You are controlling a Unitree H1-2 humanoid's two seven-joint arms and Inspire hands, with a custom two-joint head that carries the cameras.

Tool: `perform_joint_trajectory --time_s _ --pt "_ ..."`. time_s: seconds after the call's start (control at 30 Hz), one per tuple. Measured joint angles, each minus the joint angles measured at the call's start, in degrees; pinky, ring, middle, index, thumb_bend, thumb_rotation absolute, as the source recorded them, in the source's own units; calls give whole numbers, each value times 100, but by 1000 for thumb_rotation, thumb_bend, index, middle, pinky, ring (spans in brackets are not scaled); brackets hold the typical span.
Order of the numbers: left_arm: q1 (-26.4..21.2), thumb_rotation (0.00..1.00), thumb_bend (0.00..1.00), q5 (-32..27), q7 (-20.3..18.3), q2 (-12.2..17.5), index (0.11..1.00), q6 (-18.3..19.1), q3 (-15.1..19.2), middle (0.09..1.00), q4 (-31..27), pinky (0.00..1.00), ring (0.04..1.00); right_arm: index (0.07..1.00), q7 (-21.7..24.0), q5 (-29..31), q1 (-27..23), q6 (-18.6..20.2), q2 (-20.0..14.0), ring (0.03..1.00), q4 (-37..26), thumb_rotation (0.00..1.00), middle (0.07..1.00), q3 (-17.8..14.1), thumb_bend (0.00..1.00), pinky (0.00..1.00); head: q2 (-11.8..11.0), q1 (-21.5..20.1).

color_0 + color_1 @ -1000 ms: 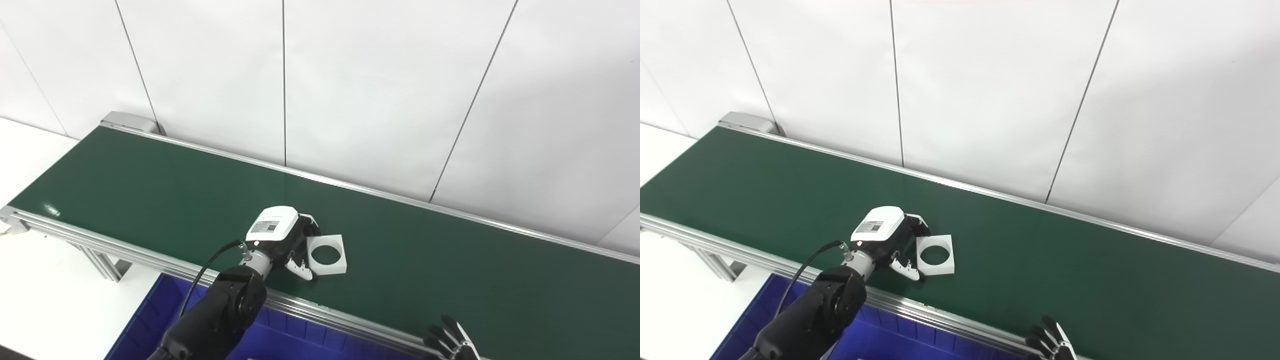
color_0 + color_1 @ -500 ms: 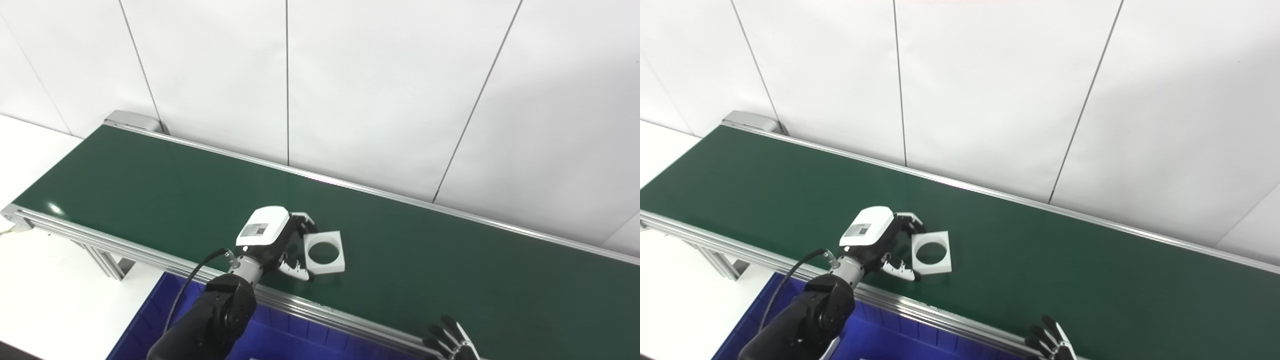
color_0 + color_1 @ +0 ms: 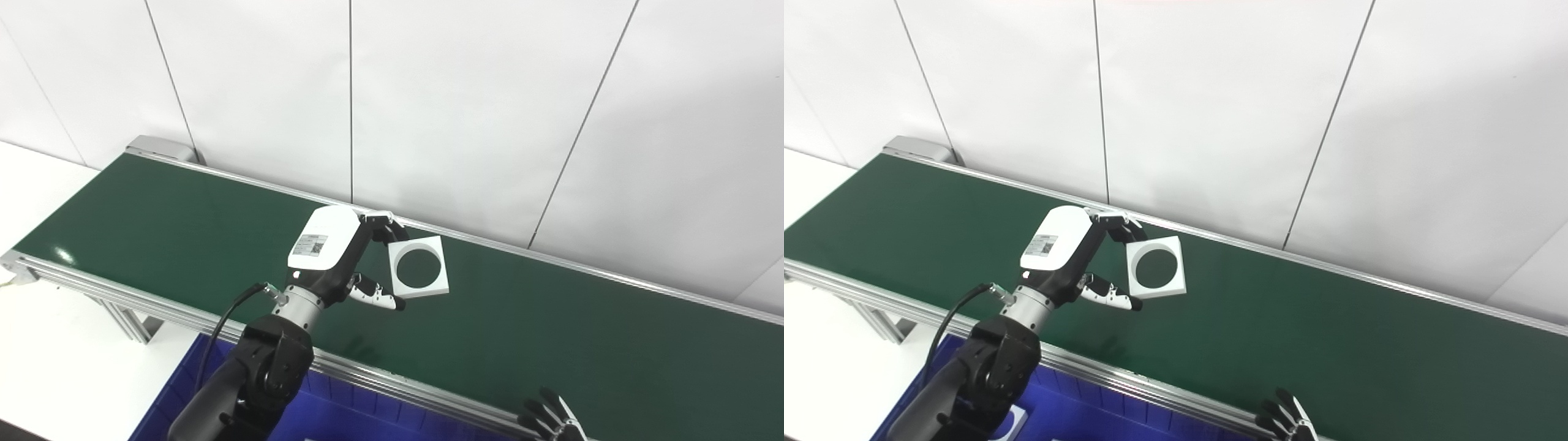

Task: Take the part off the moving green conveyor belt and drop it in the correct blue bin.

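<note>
The part is a white square plate with a round hole [image 3: 420, 267]. My left hand [image 3: 343, 257] is shut on it, fingers on its far left corner and thumb at its near left corner, and holds it tilted above the green conveyor belt [image 3: 153, 226]. It also shows in the right eye view [image 3: 1156, 267], with the left hand [image 3: 1072, 251] beside it. My right hand [image 3: 551, 419] shows only its fingertips at the bottom edge, fingers spread, holding nothing. A blue bin [image 3: 177, 392] lies below the belt's near rail.
The belt's aluminium near rail [image 3: 392, 383] runs between the belt and the blue bin [image 3: 1072, 410]. A white wall stands right behind the belt. A white table surface [image 3: 37, 343] lies to the left, under the belt's end frame.
My left hand closed on the white plate and lifted it off the belt, up and away from me. The right hand has not moved.
</note>
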Motion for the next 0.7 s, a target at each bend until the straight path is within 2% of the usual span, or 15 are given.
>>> perform_joint_trajectory --time_s 0.17,0.27,0.33,0.6,0.67,0.7 --pt "47 0 525 -21 -63 -5 491 -12 77 474 -37 675 569 912 -2 -24 1 0 0 778 -1 683 837 -2 496 655 26 9" --pt "152 0 524 -31 -131 2 477 -21 125 500 -171 733 599 913 -2 -25 2 0 -2 778 -2 687 837 -3 508 653 53 9" --pt "188 0 525 -48 -177 9 479 -82 145 495 -229 761 575 913 -2 -26 2 0 -1 779 -10 691 838 -4 514 657 53 9" --pt "568 0 524 -636 -1313 319 475 -68 349 506 -1146 768 570 915 -15 -80 50 3 -3 778 -131 710 838 -13 526 663 281 -35" --pt "681 0 522 -722 -1482 385 470 -56 444 514 -1290 783 588 913 -14 -103 68 5 -4 780 -216 682 839 -14 498 665 561 -53" --pt "748 0 522 -799 -1568 431 467 -56 508 518 -1373 791 597 914 -13 -102 69 5 -2 781 -260 670 841 -14 486 666 562 -53"
